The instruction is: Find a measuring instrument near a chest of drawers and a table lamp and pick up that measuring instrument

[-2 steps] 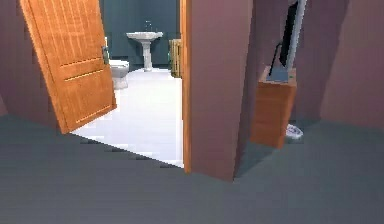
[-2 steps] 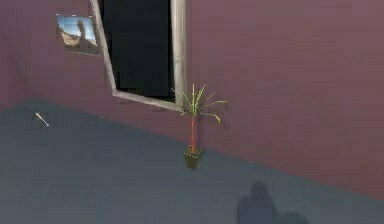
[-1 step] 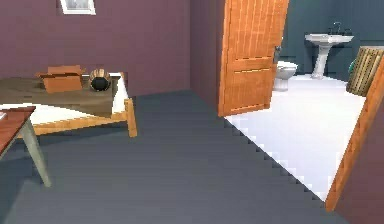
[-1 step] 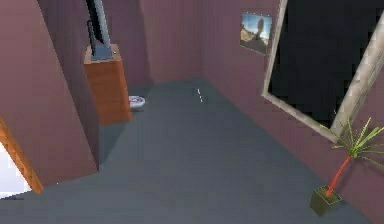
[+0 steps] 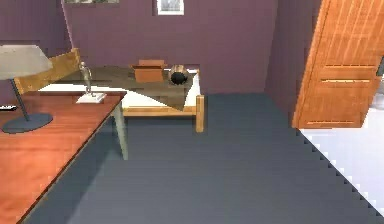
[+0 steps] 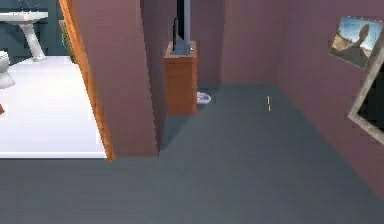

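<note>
Looking ahead, I see a reddish wooden desk (image 5: 55, 150) at the forward view's left. A table lamp (image 5: 22, 58) with a pale shade stands on its near left part. Toward the desk's far edge stands a small thin upright thing (image 5: 85, 73), too small to name, and a white sheet (image 5: 90, 97) lies just under it.

Beyond the desk is a low bed (image 5: 150, 98) with a wooden frame, set against the purple wall. On the bed sit a brown box (image 5: 149, 70) and, just to its right, a dark round thing (image 5: 179, 76). A wooden door (image 5: 345, 65) fills the forward view's right.

In the arm side view a narrow wooden cabinet (image 6: 181, 78) stands against the wall, with a dark upright thing (image 6: 180, 25) on top. A small pale thing (image 6: 204, 98) lies on the grey floor just beside the cabinet's foot. Well apart to the right, a thin light stick (image 6: 268, 102) also lies on the floor. At that view's left a white-floored room holds a pedestal sink (image 6: 28, 25).

I cannot pick out the measuring instrument with any certainty among these small things. How my gripper's jaws stand, and where the instrument lies relative to them, I cannot tell.
</note>
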Robot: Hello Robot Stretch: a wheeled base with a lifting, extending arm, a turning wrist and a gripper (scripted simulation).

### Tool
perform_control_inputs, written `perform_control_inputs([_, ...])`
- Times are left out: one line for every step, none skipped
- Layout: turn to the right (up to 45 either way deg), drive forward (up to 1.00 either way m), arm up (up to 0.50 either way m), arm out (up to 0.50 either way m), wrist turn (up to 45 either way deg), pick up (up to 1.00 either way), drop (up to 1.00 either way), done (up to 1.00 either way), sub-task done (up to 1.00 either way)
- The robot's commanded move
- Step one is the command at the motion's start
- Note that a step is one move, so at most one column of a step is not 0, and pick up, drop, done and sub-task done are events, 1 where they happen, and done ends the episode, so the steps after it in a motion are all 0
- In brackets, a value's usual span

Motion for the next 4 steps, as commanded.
perform_control_inputs([0.0,1.0,0.0,0.0,0.0,0.0,0.0,0.0,0.0])
perform_control_inputs([0.0,0.45,0.0,0.0,0.0,0.0,0.0,0.0,0.0])
perform_control_inputs([-45.0,0.0,0.0,0.0,0.0,0.0,0.0,0.0,0.0])
perform_control_inputs([-45.0,0.0,0.0,0.0,0.0,0.0,0.0,0.0,0.0])
